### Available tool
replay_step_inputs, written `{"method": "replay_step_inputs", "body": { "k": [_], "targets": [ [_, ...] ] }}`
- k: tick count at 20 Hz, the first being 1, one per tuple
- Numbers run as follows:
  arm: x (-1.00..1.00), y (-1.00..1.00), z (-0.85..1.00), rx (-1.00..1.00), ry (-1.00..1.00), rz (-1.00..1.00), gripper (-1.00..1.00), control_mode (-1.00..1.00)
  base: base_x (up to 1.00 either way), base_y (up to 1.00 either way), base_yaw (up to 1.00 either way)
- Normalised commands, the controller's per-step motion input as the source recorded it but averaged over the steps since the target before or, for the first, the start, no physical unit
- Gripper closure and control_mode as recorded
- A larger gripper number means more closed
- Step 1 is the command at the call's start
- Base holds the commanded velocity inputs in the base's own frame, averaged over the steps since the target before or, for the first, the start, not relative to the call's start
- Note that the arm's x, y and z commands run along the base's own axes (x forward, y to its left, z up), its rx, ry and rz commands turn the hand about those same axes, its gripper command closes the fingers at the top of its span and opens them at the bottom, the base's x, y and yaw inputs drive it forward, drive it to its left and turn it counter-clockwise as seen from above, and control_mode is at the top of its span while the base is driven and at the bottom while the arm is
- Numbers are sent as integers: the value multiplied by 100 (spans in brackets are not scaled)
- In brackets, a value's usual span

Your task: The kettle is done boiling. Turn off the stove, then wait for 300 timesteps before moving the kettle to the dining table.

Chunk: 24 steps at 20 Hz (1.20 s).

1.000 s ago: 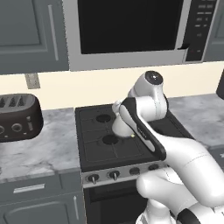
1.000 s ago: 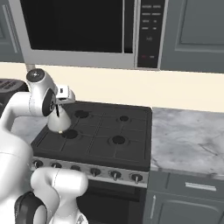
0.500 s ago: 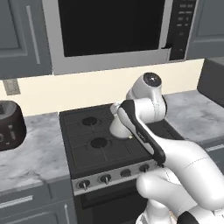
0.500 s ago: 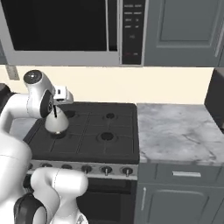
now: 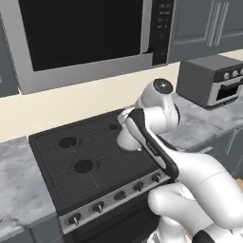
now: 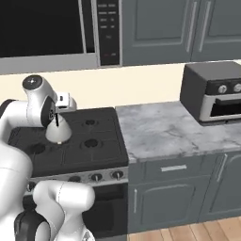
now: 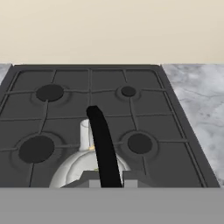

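White kettle (image 6: 58,133) hangs just above the stove (image 5: 90,161), its thin black handle (image 7: 103,146) pinched in your tool (image 7: 107,179), so it may swing and slip during driving.

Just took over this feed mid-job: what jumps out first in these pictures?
The white kettle hangs over the black stove, its black handle clamped in the shut gripper. To the stove's right, a dark toaster oven sits on the marble counter.
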Motion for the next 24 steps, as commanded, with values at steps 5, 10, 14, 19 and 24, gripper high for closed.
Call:
{"method": "replay_step_inputs", "body": {
  "k": [5,10,14,19,24],
  "targets": [
    [0,0,0,0,0,0,100,100,-2,-2,-47],
    [0,0,0,0,0,0,100,100,-1,0,-50],
    [0,0,0,0,0,0,100,100,0,0,-50],
    [0,0,0,0,0,0,100,100,-1,0,-52],
    [0,0,0,0,0,0,100,100,-7,-4,-53]
  ]
}}
